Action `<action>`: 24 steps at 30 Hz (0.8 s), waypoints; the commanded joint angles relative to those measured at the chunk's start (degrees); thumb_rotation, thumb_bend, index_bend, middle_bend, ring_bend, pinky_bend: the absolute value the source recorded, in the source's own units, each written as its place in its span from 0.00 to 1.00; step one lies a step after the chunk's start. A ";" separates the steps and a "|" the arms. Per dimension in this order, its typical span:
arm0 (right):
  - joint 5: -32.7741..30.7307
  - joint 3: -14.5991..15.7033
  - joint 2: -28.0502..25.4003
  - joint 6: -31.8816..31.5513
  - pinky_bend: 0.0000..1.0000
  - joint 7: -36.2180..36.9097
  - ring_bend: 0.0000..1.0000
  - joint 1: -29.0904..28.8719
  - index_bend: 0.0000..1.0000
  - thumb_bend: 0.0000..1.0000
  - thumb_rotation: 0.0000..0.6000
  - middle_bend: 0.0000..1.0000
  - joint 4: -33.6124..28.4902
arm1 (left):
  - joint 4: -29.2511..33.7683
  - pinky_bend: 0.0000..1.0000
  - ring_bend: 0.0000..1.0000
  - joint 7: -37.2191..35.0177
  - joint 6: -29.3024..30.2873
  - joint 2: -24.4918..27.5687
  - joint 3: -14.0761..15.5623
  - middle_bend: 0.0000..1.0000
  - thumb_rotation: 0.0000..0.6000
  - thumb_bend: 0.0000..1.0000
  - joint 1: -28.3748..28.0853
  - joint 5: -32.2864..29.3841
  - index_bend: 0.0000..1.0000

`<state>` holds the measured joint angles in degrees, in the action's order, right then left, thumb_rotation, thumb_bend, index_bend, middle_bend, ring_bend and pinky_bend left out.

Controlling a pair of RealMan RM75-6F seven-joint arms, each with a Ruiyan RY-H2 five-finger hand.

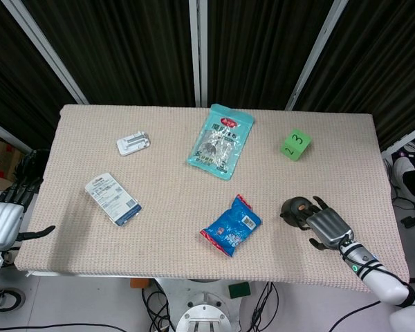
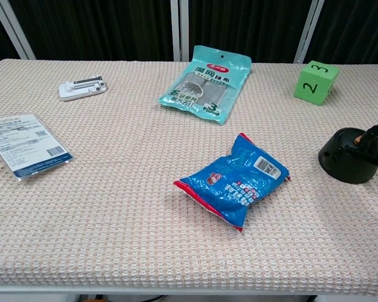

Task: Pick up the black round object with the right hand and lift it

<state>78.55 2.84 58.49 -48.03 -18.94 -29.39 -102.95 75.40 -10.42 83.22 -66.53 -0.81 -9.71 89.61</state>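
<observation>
The black round object [image 1: 292,209] sits on the woven tablecloth near the front right; it also shows in the chest view as the black round object [image 2: 351,156]. My right hand [image 1: 326,227] lies just right of it, its fingers [image 2: 373,137] reaching over the rim and onto the top. The thumb stays off to the near side, away from the object. The object still stands on the cloth. My left hand [image 1: 5,220] hangs off the table's left edge with its fingers apart and nothing in it.
A blue snack bag [image 1: 231,225] lies left of the black object. Further back are a teal packet [image 1: 220,141], a green cube marked 2 [image 1: 295,144] and a small white holder [image 1: 133,144]. A flat white packet [image 1: 112,198] lies at the left.
</observation>
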 commanded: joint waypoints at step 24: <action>1.57 0.84 -0.33 -0.67 0.00 2.05 0.29 0.31 0.35 0.30 1.00 0.33 0.41 | 0.29 0.19 0.01 0.31 -0.11 -0.04 0.14 0.08 0.77 0.01 -0.06 0.11 0.08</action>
<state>80.23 3.68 58.06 -48.82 -16.99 -29.00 -102.64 75.69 -10.11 83.11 -66.58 -0.67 -9.77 89.71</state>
